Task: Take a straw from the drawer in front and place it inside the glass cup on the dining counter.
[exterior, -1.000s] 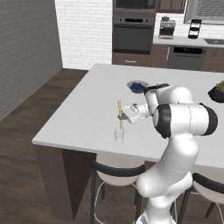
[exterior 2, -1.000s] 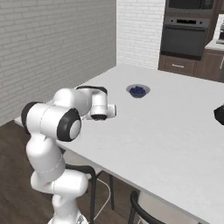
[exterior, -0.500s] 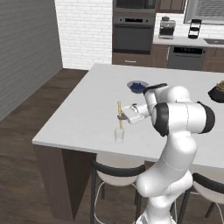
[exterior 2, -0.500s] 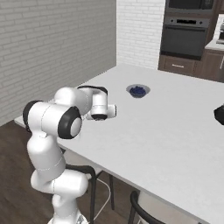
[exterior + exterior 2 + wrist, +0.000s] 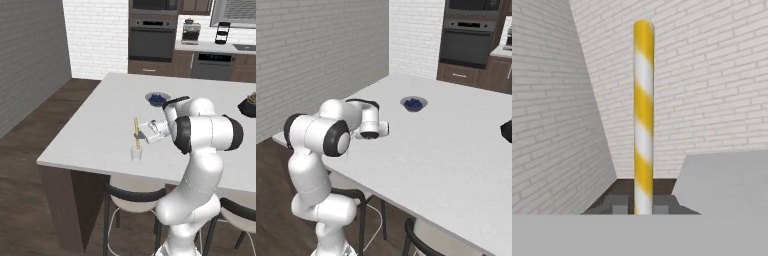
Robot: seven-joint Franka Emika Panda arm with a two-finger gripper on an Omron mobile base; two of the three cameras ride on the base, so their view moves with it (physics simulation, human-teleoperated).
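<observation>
a large dining counter (image 5: 95, 135) with a thick white top and dark brown side fills the middle of a rendered kitchen. behind it stand a white brick wall (image 5: 95, 37) and a dark built-in oven (image 5: 152, 37). two stools (image 5: 132, 197) with dark backrests sit tucked under the counter's near edge. the white robot arm (image 5: 200, 165) rises beside that edge and bends over the top, its hand turned sideways. the gripper (image 5: 139, 131) holds the straw (image 5: 136, 134) upright, fingers pinching it near its lower part; in the hand view the yellow-and-white striped straw (image 5: 643, 115) stands between the two dark fingertips (image 5: 616, 206). the straw's lower end reaches down into the small clear glass cup (image 5: 136, 154), which stands near the counter's front edge. farther back on the counter sits a small bowl (image 5: 157, 98) holding something dark blue.
</observation>
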